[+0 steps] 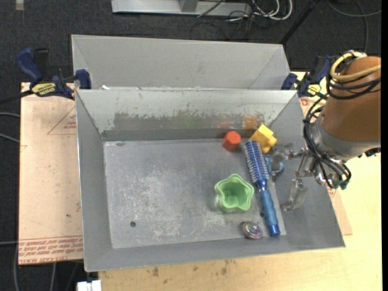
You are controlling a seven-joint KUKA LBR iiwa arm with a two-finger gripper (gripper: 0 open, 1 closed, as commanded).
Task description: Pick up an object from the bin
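The hand [293,191] is seen by the bin's right wall [314,223], just beside the blue brush [260,180]; whether it is apart or together cannot be told. If it is lowered here, the sloped wall may be struck, or the brush pushed against the green cup [234,194].

Soft, even light falls from above. The floor of the bin [157,187] left of the gripper [294,191] gleams palely; shadows there are faint and short.
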